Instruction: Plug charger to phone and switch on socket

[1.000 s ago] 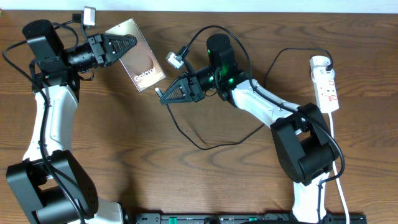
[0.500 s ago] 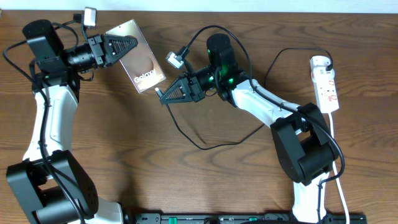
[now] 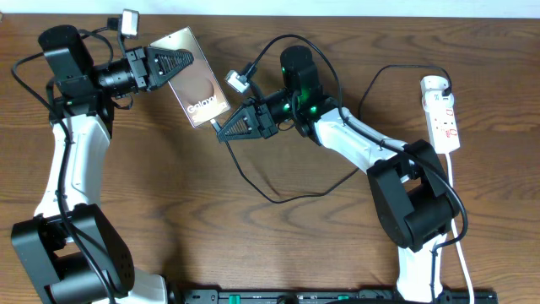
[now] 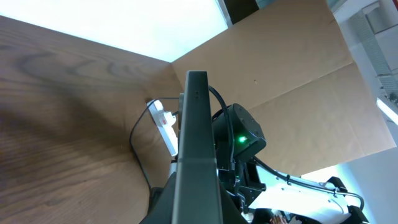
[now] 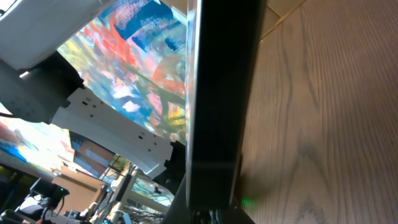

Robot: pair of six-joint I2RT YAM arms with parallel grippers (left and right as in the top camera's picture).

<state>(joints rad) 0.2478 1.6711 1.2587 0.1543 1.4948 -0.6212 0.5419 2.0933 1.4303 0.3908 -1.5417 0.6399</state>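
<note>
My left gripper [image 3: 179, 64] is shut on the upper end of the phone [image 3: 201, 88], a tan slab with white lettering, and holds it tilted above the table. In the left wrist view the phone [image 4: 198, 137] shows edge-on between the fingers. My right gripper [image 3: 223, 128] is shut on the plug tip of the charger, whose thin black cable [image 3: 278, 199] loops over the table to the socket [image 3: 443, 110]. The gripper's tip meets the phone's lower edge. In the right wrist view the phone's dark edge [image 5: 224, 93] fills the middle and hides the plug tip.
The white socket lies at the far right with its thick white cord [image 3: 456, 211] running toward the front edge; it also shows in the left wrist view [image 4: 164, 122]. The black cable loop lies on the wood between the arms.
My left gripper has carried the phone a little to the right, so its lower edge now reaches the right gripper's tip. The right arm has stayed still.
</note>
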